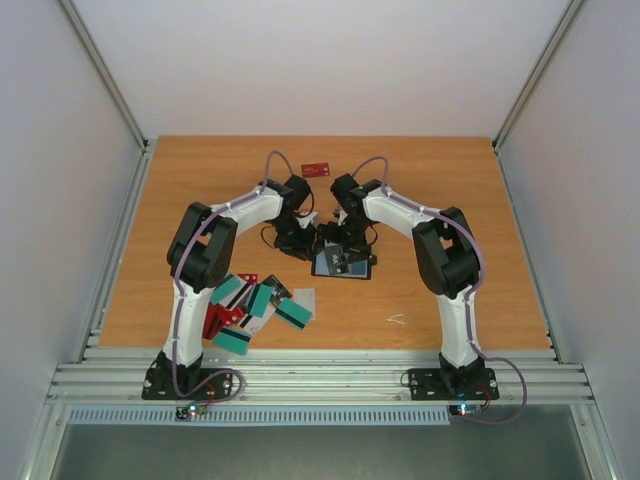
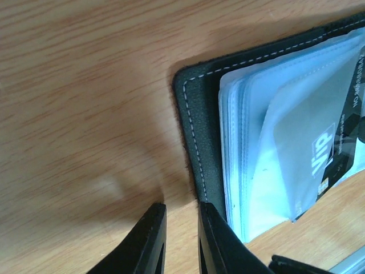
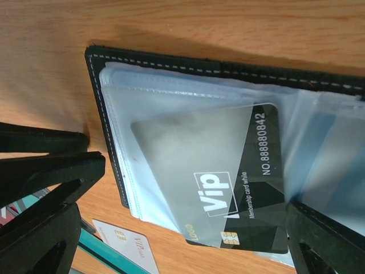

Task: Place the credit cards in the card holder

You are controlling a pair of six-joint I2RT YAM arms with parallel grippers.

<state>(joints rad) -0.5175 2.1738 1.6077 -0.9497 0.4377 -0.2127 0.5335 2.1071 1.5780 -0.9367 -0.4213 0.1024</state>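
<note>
The card holder [image 1: 345, 268] lies open on the table between both grippers, black with white stitching [image 2: 197, 131] and pale blue clear sleeves [image 3: 148, 108]. A black credit card with white "VIP" print [image 3: 251, 188] sits partly inside a clear sleeve, and its chip corner sticks out. It also shows in the left wrist view [image 2: 353, 114]. My right gripper [image 3: 182, 228] is wide open over this card, one finger on each side, and does not grip it. My left gripper [image 2: 181, 228] has a narrow gap and holds nothing. One of its fingers [image 2: 219, 245] is at the holder's left edge. More credit cards [image 1: 250, 305] lie in a loose pile at the front left.
A red card [image 1: 316, 169] lies alone behind the grippers. A white card [image 3: 125, 248] and a teal card [image 3: 97, 251] lie just in front of the holder. The left gripper's black fingers [image 3: 51, 165] reach into the right wrist view at the holder's left edge.
</note>
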